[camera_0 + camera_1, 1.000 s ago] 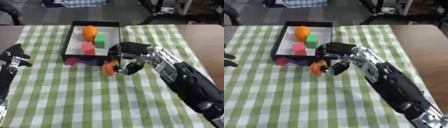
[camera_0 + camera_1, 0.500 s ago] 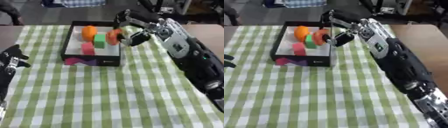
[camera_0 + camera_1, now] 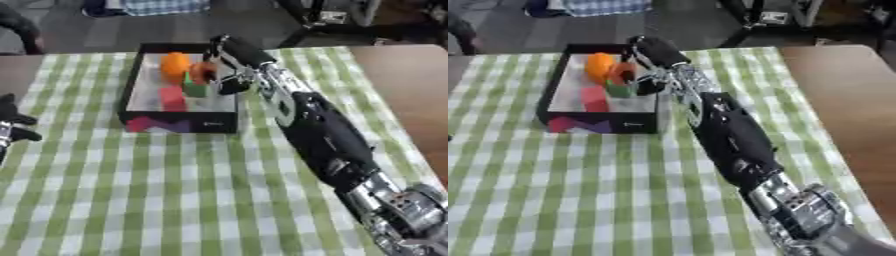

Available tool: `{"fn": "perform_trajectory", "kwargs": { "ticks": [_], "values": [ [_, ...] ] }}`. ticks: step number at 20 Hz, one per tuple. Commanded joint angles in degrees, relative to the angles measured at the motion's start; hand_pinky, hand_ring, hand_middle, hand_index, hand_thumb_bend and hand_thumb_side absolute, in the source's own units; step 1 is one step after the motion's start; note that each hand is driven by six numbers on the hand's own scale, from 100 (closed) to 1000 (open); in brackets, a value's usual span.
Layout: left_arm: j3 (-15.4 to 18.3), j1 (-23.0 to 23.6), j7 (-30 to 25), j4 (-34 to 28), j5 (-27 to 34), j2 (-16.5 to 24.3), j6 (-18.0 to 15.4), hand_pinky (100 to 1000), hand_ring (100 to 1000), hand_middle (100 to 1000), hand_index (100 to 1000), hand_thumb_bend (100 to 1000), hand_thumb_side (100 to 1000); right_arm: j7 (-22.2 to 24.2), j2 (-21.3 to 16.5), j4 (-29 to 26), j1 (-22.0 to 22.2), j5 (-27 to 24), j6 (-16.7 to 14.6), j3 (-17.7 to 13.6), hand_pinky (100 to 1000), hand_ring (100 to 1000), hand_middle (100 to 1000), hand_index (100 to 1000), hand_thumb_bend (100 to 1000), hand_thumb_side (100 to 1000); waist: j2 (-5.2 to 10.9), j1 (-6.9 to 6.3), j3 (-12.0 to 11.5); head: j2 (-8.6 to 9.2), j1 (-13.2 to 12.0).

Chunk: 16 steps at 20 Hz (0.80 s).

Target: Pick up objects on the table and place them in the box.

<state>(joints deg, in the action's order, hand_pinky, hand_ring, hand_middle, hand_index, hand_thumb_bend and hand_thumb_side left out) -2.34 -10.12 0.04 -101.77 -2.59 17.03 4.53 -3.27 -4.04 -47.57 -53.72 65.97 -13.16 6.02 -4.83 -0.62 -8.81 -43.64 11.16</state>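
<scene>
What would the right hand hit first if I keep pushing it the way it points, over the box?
Likely the orange piece it is carrying, then the green block just below it inside the box. The right hand points left and roughly level over the box; depth is unclear, so the larger orange object might come first.

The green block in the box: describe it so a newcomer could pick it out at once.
Start at the black box on the far part of the green checked tablecloth. Inside, by the right wall, sits the green block, just under the robot's right hand. It is the only green piece: an orange round thing lies behind it, a pinkish-red block to its left.
</scene>
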Motion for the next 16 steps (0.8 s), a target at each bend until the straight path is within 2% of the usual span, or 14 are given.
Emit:
{"fn": "perform_trajectory", "kwargs": {
  "ticks": [1, 3, 4, 6, 8, 11, 12, 14, 16],
  "values": [
    [0.0, -0.8, -0.3, -1.0, 0.3, 0.5, -0.1, 739, 523, 578, 913, 255, 813, -4.7, 0.8, 0.7, -1.4, 4.3, 1.2, -0.8, 869, 756, 717, 762, 318, 458, -0.17, -0.66, -0.2, 0.73, 0.5],
    [0.1, -0.7, -0.1, -0.9, 0.3, 0.5, -0.1, 739, 522, 578, 913, 255, 813, -5.7, 0.8, 0.9, -1.4, 5.3, 1.5, -0.6, 877, 770, 737, 837, 459, 580, -0.14, -0.54, -0.2, 0.84, 0.5],
    [0.1, -0.6, -0.1, -0.9, 0.3, 0.5, -0.1, 739, 522, 578, 913, 256, 813, -5.8, 0.6, 0.8, -1.4, 5.6, 1.6, -0.4, 878, 772, 741, 863, 492, 600, -0.1, -0.48, -0.2, 0.86, 0.5],
    [0.1, -0.5, 0.0, -0.9, 0.3, 0.5, -0.1, 738, 522, 578, 913, 255, 813, -5.9, 0.4, 0.2, -1.4, 6.0, 1.8, -0.1, 879, 775, 747, 882, 498, 620, 0.0, -0.39, 0.0, 0.82, 0.4],
    [0.2, -0.5, 0.0, -0.8, 0.3, 0.5, -0.1, 738, 522, 578, 912, 256, 813, -5.9, -0.1, -0.8, -1.3, 5.1, 1.7, 0.2, 880, 771, 743, 878, 467, 610, 0.13, -0.29, 0.3, 0.73, 0.2],
    [0.4, -0.1, 0.2, -0.7, 0.2, 0.7, -0.1, 738, 522, 578, 912, 256, 813, -5.7, -2.1, -4.2, -1.0, 0.6, 0.2, 1.5, 879, 768, 742, 868, 420, 570, 0.43, 0.04, 1.1, 0.45, -0.5],
    [0.5, 0.1, 0.3, -0.6, 0.1, 0.8, -0.1, 739, 522, 578, 911, 256, 813, -5.2, -3.5, -6.0, -0.8, -1.7, -0.6, 2.3, 879, 765, 740, 853, 306, 487, 0.59, 0.24, 1.6, 0.27, -1.1],
    [0.8, 0.4, 0.6, -0.6, 0.0, 0.9, -0.1, 739, 523, 578, 911, 256, 813, -3.4, -7.1, -10.9, 0.3, -8.5, -1.9, 3.8, 879, 758, 735, 836, 184, 433, 0.87, 0.6, 2.5, -0.07, -2.4],
    [1.1, 0.7, 0.9, -0.5, -0.1, 1.1, -0.2, 739, 523, 578, 911, 255, 812, -0.8, -11.5, -17.4, 2.7, -17.9, -2.1, 5.3, 882, 755, 733, 829, 125, 423, 1.09, 0.86, 3.5, -0.34, -3.8]
  ]
}}
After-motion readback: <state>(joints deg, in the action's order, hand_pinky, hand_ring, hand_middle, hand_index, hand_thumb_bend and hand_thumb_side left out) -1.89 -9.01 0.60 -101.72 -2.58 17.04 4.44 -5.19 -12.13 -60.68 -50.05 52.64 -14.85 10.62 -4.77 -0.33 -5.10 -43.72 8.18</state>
